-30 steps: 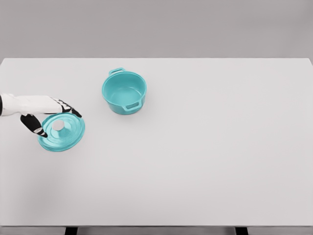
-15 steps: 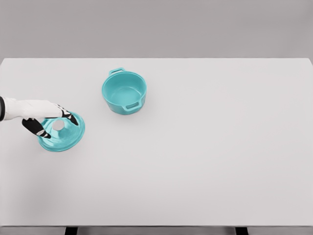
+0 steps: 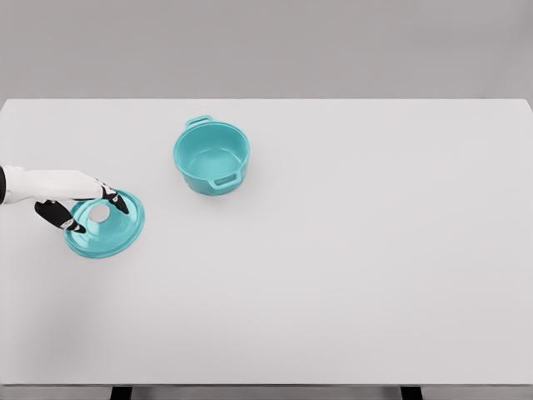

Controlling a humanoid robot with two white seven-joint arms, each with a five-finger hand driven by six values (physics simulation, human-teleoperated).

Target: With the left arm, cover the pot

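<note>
The left robot hand (image 3: 83,208) is closing its fingers around the pale knob of the teal lid (image 3: 106,225) lying on the worktop (image 3: 350,250), well apart from the open teal pot (image 3: 212,157), so it should be pinching firmly before lifting.

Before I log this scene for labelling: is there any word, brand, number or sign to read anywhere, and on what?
None. The pot, the lid, the left hand over the lid's knob and the table all show plain surfaces with no text, label, brand, number or sign.
</note>
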